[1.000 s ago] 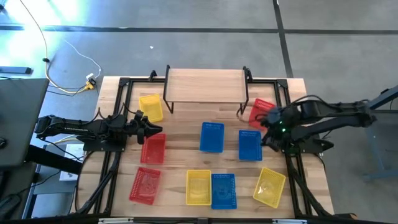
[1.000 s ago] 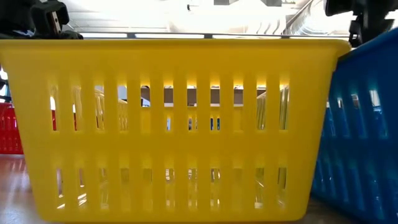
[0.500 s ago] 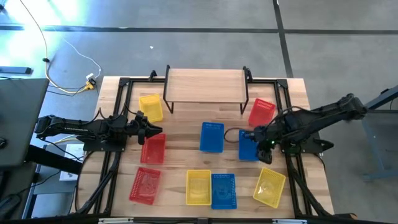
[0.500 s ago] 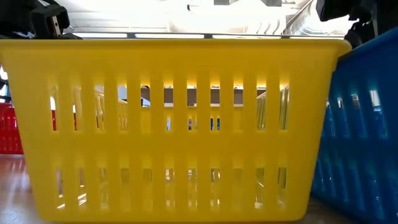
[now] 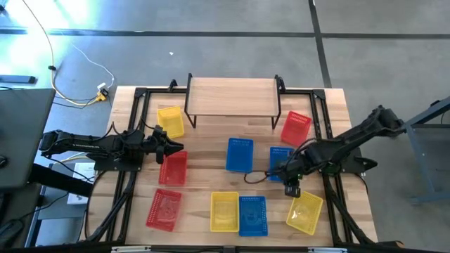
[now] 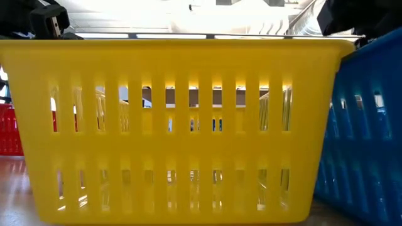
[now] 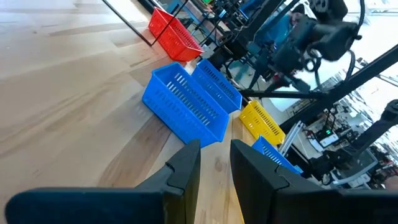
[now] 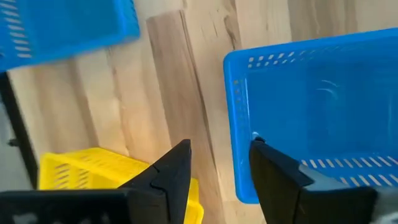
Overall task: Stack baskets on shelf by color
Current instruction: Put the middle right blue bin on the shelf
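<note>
My right gripper (image 5: pixel 281 173) hangs with fingers spread over the near edge of a blue plastic mesh basket (image 5: pixel 282 159) at mid-table, holding nothing. My left gripper (image 5: pixel 177 147) waits narrowly parted, empty, above a red mesh basket (image 5: pixel 173 169). The light-wood plank shelf (image 5: pixel 233 96) stands at the far edge, with no basket on it.

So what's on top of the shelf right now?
The shelf shows only bare wood on top, with no basket on it. What lies beneath its plank is covered from above.
</note>
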You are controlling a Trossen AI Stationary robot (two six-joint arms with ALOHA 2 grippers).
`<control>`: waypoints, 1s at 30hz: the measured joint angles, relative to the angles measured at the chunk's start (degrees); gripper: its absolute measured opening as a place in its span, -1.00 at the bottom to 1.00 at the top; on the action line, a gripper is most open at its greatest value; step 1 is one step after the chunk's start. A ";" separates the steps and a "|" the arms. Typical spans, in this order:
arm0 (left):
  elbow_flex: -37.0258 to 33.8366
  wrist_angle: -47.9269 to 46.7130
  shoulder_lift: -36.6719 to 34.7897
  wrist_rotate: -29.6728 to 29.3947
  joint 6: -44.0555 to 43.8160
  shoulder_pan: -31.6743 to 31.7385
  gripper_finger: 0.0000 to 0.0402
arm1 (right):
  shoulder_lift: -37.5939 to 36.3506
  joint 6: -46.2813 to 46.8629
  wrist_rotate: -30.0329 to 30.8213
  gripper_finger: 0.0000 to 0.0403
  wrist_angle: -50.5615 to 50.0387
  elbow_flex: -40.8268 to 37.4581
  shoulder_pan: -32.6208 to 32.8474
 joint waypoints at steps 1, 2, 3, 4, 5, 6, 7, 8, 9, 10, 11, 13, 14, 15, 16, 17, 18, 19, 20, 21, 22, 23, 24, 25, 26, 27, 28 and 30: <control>-0.01 -0.01 0.00 0.00 0.00 0.00 -0.60 | 1.03 0.01 0.48 -0.28 0.01 0.00 0.42; 0.00 0.01 -0.01 0.00 0.00 0.00 -0.60 | 2.04 0.02 0.80 -0.28 0.02 0.00 0.80; 0.02 0.01 0.00 0.00 0.00 0.00 -0.60 | 2.94 0.10 1.01 -0.28 0.25 0.00 1.13; 0.00 0.01 -0.02 0.00 0.00 0.00 -0.60 | 3.81 0.10 1.38 -0.28 0.70 0.00 1.43; -0.01 0.01 -0.02 0.00 0.00 0.00 -0.60 | 4.70 0.16 1.63 -0.28 1.12 0.00 1.69; 0.00 0.01 -0.02 0.00 0.00 0.00 -0.60 | 5.61 0.17 2.04 -0.28 1.53 0.00 1.97; 0.01 0.01 -0.01 0.00 0.00 0.01 -0.60 | 6.39 0.20 2.47 -0.28 1.89 0.00 2.10; -0.01 0.01 -0.01 0.00 0.00 0.00 -0.60 | 7.14 0.21 3.14 -0.29 2.00 0.00 2.24; -0.01 0.01 0.00 0.00 0.00 0.00 -0.60 | 7.97 0.49 4.02 -0.29 1.94 0.00 2.36; 0.01 0.01 0.00 0.00 0.00 0.00 -0.60 | 8.83 0.77 4.94 -0.29 1.76 0.00 2.37; -0.01 0.01 -0.02 0.00 0.00 0.00 -0.60 | 9.61 1.34 5.80 -0.29 1.61 0.00 2.37; -0.01 0.03 0.00 0.00 0.00 0.00 -0.60 | 11.04 2.37 7.26 -0.29 1.32 0.00 2.35; -0.01 0.03 -0.02 0.00 0.00 0.00 -0.60 | 11.77 2.95 7.58 -0.29 1.22 0.00 2.35; -0.01 0.02 -0.01 0.00 0.00 0.00 -0.60 | 12.51 3.30 7.91 -0.30 1.23 0.00 2.35; 0.00 0.02 -0.01 0.00 -0.01 0.00 -0.60 | 13.22 3.49 8.02 -0.32 1.21 0.00 2.35; -0.01 0.03 -0.01 0.00 0.00 0.00 -0.60 | 13.84 3.49 7.97 -0.35 1.21 0.00 2.35; -0.01 0.03 -0.01 0.01 -0.01 0.00 -0.60 | 14.42 3.49 7.83 -0.39 1.21 0.00 2.35; 0.00 0.03 0.00 0.02 -0.01 0.00 -0.60 | 14.89 3.48 7.23 -0.44 1.21 0.00 2.35; 0.00 0.03 -0.01 0.10 -0.02 0.00 -0.60 | 15.16 3.51 6.70 -0.50 1.21 0.00 2.35; -0.01 0.03 0.00 0.29 -0.02 0.00 -0.60 | 15.29 3.51 6.61 -0.57 1.21 0.00 2.35; -0.01 0.03 0.00 0.40 -0.01 0.00 -0.60 | 15.30 3.49 6.25 -0.65 1.14 0.05 2.35; 0.00 0.03 -0.01 0.43 -0.02 0.00 -0.60 | 15.30 3.50 6.04 -0.74 1.07 0.25 2.35; -0.01 0.03 -0.02 0.44 -0.02 0.00 -0.60 | 15.30 3.49 5.67 -0.84 1.04 0.56 2.35; -0.01 0.03 0.00 0.44 -0.01 0.00 -0.60 | 15.25 3.46 5.39 -0.92 0.88 0.99 2.35; -0.01 0.03 -0.02 0.44 -0.02 0.00 -0.60 | 15.20 3.21 5.25 -0.95 0.61 1.48 2.35; 0.01 0.03 -0.02 0.44 -0.02 0.00 -0.60 | 15.17 3.25 5.11 -0.96 0.44 2.04 2.35; 0.00 0.03 -0.02 0.44 -0.02 0.01 -0.60 | 15.17 3.43 5.13 -0.94 0.38 2.64 2.35; 0.02 0.05 -0.02 0.44 0.00 0.00 -0.60 | 15.17 3.47 4.51 -0.94 -0.05 4.32 2.35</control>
